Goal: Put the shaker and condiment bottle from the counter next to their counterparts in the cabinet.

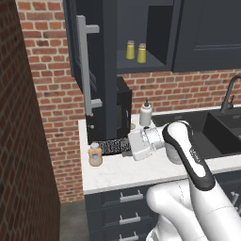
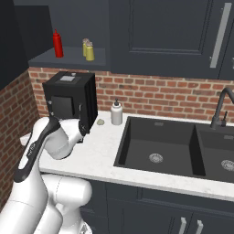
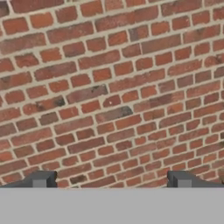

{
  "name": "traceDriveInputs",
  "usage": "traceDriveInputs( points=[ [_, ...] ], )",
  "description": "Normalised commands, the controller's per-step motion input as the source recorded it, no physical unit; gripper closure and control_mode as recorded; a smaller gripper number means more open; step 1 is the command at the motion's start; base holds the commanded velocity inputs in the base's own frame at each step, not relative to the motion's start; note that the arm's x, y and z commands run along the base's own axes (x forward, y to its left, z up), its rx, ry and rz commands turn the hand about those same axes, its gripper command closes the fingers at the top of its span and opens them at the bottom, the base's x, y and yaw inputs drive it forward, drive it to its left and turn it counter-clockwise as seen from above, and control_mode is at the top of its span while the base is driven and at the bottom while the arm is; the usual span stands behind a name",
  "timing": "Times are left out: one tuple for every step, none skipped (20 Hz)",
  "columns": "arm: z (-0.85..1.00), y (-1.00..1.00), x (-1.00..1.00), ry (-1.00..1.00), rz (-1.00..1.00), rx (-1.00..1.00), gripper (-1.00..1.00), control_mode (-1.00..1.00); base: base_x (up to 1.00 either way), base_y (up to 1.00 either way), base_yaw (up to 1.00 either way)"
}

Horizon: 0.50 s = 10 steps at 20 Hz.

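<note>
The squat orange condiment bottle (image 1: 95,154) stands near the left end of the white counter (image 1: 122,173). My gripper (image 1: 109,147) reaches left, low over the counter, with its tips just right of the bottle. In the hand view my gripper (image 3: 111,180) is open, its fingertips (image 3: 40,179) wide apart, with only brick wall between them. The cabinet (image 1: 108,28) is open. On its shelf the deep yellow shaker (image 1: 141,53) (image 2: 90,51) stands right beside the paler yellow shaker (image 1: 130,49) (image 2: 85,45).
A black coffee machine (image 1: 124,109) stands on the counter behind my hand, with a white bottle with a dark nozzle (image 1: 145,113) to its right. The open cabinet door (image 1: 96,66) hangs above the bottle. A red bottle (image 2: 57,43) stands on the shelf. The sink (image 2: 160,141) lies right.
</note>
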Motion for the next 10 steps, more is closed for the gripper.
traceDriveInputs(
  points=[
    [0.0,0.0,0.19,0.0,-0.06,0.0,-1.0,-1.0,0.0,0.0,0.0],
    [0.0,0.0,0.29,0.0,-0.03,0.0,-1.0,-1.0,0.0,0.0,0.0],
    [0.0,0.0,0.34,0.0,-0.01,0.0,-1.0,-1.0,0.0,0.0,0.0],
    [-0.11,0.0,0.41,0.0,0.0,0.0,-1.0,-1.0,0.0,0.0,0.0],
    [-0.23,0.04,0.4,0.0,0.0,0.0,-1.0,-1.0,0.0,0.0,0.0],
    [-0.29,0.09,0.4,0.0,0.0,0.0,-1.0,-1.0,0.0,0.0,0.0],
    [-0.31,0.14,0.41,0.0,0.0,0.0,-1.0,-1.0,0.0,0.0,0.0],
    [-0.31,0.16,0.38,0.0,0.0,0.0,-1.0,-1.0,0.0,0.0,0.0],
    [-0.3,0.16,0.34,0.0,0.0,0.0,-1.0,-1.0,0.0,0.0,0.0],
    [-0.28,0.15,0.33,0.0,0.0,0.0,-1.0,-1.0,0.0,0.0,0.0]
  ],
)
